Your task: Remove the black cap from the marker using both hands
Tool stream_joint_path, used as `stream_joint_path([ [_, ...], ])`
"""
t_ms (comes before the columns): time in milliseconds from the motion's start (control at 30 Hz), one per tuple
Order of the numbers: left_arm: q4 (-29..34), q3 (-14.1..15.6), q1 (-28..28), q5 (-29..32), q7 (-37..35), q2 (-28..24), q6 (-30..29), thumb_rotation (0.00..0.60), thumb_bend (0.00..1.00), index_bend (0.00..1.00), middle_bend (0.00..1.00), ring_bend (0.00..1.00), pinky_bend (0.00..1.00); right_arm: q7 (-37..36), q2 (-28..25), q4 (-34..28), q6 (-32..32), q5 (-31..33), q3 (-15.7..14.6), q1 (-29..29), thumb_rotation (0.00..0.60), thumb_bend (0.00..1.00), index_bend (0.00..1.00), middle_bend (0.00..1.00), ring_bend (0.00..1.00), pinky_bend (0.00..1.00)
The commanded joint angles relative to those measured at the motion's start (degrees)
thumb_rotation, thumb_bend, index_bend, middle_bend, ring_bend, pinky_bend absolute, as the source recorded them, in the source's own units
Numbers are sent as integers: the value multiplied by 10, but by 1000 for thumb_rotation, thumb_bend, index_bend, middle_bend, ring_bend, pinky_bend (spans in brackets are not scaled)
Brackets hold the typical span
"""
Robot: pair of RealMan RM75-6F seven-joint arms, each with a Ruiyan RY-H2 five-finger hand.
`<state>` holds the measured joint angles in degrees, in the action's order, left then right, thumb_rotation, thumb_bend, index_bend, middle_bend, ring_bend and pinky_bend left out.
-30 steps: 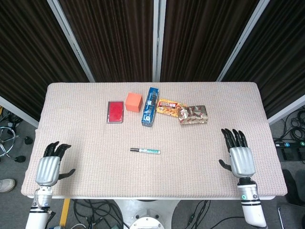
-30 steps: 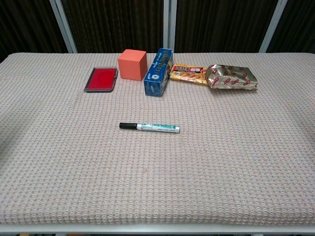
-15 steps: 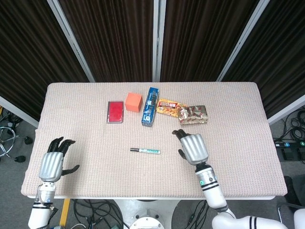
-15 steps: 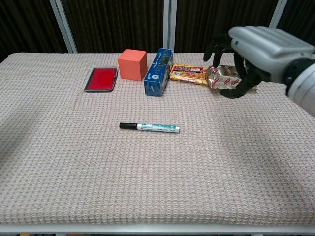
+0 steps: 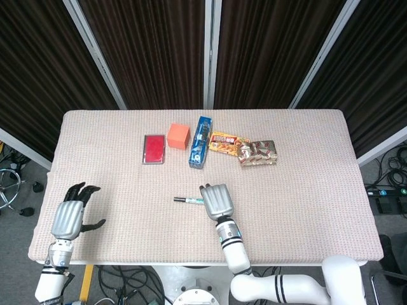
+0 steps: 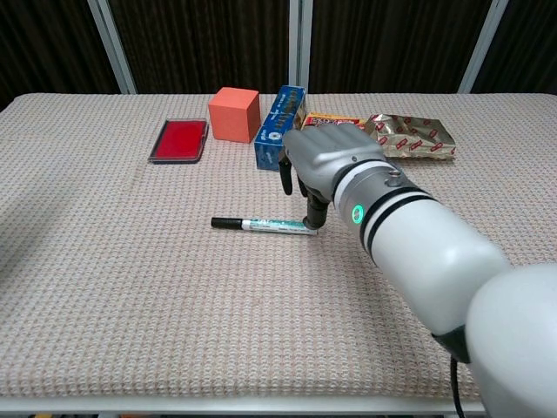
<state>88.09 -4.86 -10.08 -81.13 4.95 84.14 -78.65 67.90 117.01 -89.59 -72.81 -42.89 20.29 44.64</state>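
Note:
The marker (image 5: 191, 201) (image 6: 270, 225) lies flat mid-table, its black cap (image 6: 224, 223) (image 5: 179, 199) pointing left. My right hand (image 5: 215, 201) (image 6: 329, 161) hovers over the marker's right end, palm down. Its thumb reaches down over that end, while the fingers stay apart above the table, so no closed grip shows. The marker still rests on the cloth. Near the front left corner my left hand (image 5: 70, 216) stays above the table with fingers spread and nothing in it; the chest view does not show it.
Along the back stand a red flat case (image 5: 154, 149) (image 6: 178, 140), an orange cube (image 5: 178, 135) (image 6: 234, 114), a blue box (image 5: 200, 150) (image 6: 274, 131) and two snack packs (image 5: 224, 143) (image 5: 257, 152). The table (image 5: 318, 229) is covered in beige woven cloth.
My right hand has swept left from the table's right side to the marker's right end. The left hand shifted only slightly. The marker has not moved.

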Motion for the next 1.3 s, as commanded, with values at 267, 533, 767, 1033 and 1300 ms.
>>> stream_joint_path([
  [267, -11, 7, -1, 1, -19, -3, 7, 600, 65, 212, 210, 80, 98, 6, 60, 89, -13, 33, 18, 43, 600, 218, 468, 461, 800, 960],
  [533, -10, 10, -2, -1, -24, -6, 5, 600, 65, 212, 210, 80, 99, 11, 84, 125, -11, 54, 21, 59, 600, 223, 474, 466, 801, 960],
  [767, -15, 13, -2, 1, -25, -2, 8, 600, 65, 212, 210, 80, 99, 11, 89, 146, -12, 59, 16, 64, 600, 224, 475, 466, 800, 960],
  [1033, -18, 13, -3, 4, -27, -1, 10, 600, 65, 212, 210, 80, 99, 11, 100, 171, -3, 64, 16, 73, 600, 225, 476, 468, 798, 960],
  [1300, -18, 14, -3, 5, -29, -1, 9, 600, 65, 212, 210, 80, 98, 11, 109, 183, 0, 68, 18, 78, 600, 225, 486, 481, 798, 960],
])
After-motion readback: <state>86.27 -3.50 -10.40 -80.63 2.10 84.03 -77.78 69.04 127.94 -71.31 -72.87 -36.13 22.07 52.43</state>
